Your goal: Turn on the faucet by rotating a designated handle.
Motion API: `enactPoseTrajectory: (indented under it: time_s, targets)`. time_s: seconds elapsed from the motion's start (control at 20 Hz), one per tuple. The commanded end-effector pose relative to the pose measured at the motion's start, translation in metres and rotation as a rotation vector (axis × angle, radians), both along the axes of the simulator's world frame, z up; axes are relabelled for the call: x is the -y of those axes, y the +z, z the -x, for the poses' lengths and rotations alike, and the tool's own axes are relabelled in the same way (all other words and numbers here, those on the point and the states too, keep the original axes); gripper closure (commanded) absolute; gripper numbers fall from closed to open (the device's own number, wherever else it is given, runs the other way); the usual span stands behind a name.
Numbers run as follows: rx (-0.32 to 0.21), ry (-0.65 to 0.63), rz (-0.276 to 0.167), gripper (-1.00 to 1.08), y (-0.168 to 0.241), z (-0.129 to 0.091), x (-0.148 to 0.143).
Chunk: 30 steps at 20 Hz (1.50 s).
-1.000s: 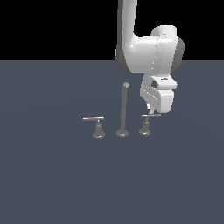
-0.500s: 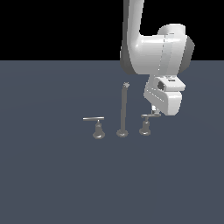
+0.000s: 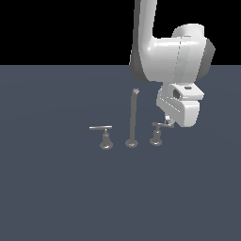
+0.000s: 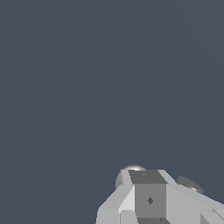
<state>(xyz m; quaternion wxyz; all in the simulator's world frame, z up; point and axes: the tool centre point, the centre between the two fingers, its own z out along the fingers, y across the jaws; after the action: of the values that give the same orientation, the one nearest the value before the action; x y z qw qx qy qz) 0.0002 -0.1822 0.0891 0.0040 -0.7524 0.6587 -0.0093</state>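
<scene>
Nearest the exterior camera, the faucet (image 3: 132,123) stands on the dark grey worktop (image 3: 56,197): its tall spout post (image 3: 132,117) rises between two low levers. On the post's side toward the exterior view's left is the slimmer lever (image 3: 104,136), well apart from the arm. On the other side stands the handle (image 3: 158,133), its bar end just under the claw (image 3: 168,123). Whether the claw is spread or pressed together cannot be told. The wrist view shows the claw body (image 4: 148,199) against the worktop, with parts of the faucet showing on either side.

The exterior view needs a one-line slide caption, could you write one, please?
Panda gripper meets the lever of the handle on the exterior view's right, beside the spout post.
</scene>
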Motion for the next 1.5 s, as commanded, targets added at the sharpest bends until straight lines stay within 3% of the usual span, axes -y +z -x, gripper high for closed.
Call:
enactPoseTrajectory:
  time_s: [0.0,0.3,0.4,1.0,1.1,1.45]
  targets:
    - [-0.017,-0.005,-0.006,1.08,0.000,0.017,0.000]
    - [-0.019,-0.008,-0.006,1.08,0.000,0.038,0.001]
    - [-0.008,-0.007,0.001,1.08,0.000,0.029,0.004]
    - [-0.018,-0.008,-0.006,1.08,0.000,0.061,-0.029]
    - [-0.014,-0.030,0.002,1.08,0.000,0.060,-0.012]
    - [-0.018,-0.013,-0.004,1.08,0.000,0.058,-0.057]
